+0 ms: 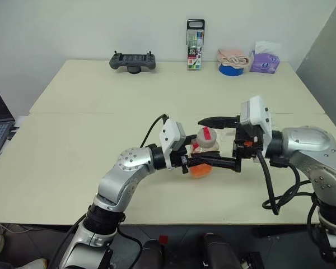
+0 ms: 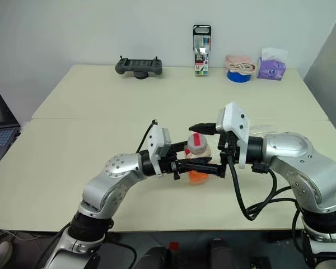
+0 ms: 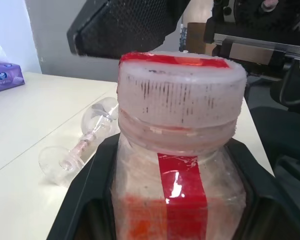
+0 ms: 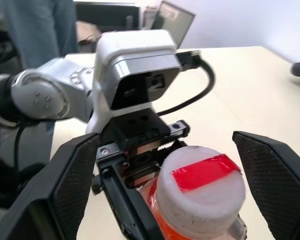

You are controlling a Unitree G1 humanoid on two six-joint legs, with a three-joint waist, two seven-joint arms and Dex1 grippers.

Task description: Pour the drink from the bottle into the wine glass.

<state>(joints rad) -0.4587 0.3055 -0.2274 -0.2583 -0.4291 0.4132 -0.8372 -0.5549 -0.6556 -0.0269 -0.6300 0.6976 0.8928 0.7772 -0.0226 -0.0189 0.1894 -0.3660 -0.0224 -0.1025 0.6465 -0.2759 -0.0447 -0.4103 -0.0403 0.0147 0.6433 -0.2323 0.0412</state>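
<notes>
I had the left jaws [image 1: 210, 162] clenched on the bottle [image 1: 203, 152], gripping its body below the neck and holding it upright above the table [image 1: 89, 140]; the right jaws [image 4: 160, 185] stood spread wide, one finger to either side of the cap [image 4: 200, 192] and, as far as I could see, touching neither side of it; the cap with its red strip sat on the neck, so I judged the bottle not yet opened; the drink [image 1: 200, 171] showed orange in the lower part of the bottle, none of it poured; the wine glass [image 3: 82, 145] lay on its side on the table beyond the bottle, bowl and foot both down, and it looked empty; so I reckoned the task was at its beginning, with the bottle picked up and steadied but the cap to be gripped and twisted off, the glass to be stood up or otherwise dealt with, and the pouring itself all left to do.
</notes>
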